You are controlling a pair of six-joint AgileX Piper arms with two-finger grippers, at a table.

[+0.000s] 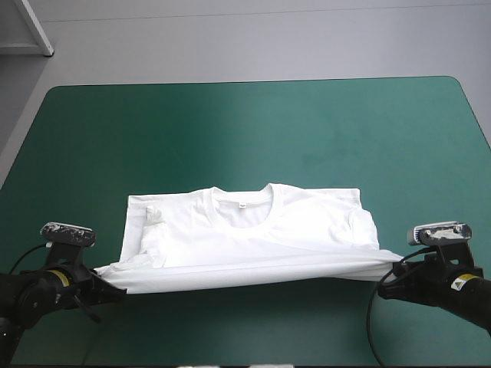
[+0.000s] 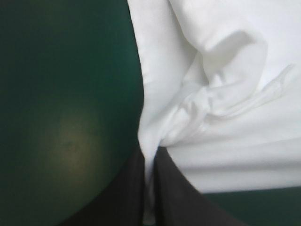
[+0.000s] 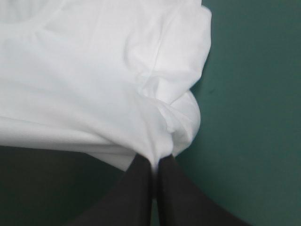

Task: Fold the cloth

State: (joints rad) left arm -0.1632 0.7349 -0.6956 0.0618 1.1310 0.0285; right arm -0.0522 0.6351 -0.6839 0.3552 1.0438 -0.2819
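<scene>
**Fold in progress, 2 arms.** The white T-shirt (image 1: 245, 234) lies on the teal-green cover (image 1: 230, 130), nearer the table's near edge than its far one and roughly midway between the 2 arms. Its collar (image 1: 244, 201) points toward the far edge, and both sleeves are turned inward over the body. The far part rests flat, while the near edge is raised off the cover and drawn into a fairly straight band between the 2 holds. The left gripper (image 1: 119, 290) grips the near left corner; its black fingers (image 2: 127, 197) are all but closed, with a thin ridge of white fabric pinched between them. The right gripper (image 1: 385, 270) grasps the near right corner in the same way, its fingers (image 3: 183, 197) meeting on a small bunched tuck of cloth. By appearance the garment is light, soft and without stiffness. It will probably sag wherever it is unsupported, and it may bunch at each pinch rather than slide. The 2 corners of the near edge seem the proper places to hold, with every layer caught in each grip. Equal tension at both holds would likely keep the edge straight as it is carried toward the collar. Uneven pull, or a lower layer slipping free, could skew the fold or disturb the tucked sleeves.
</scene>
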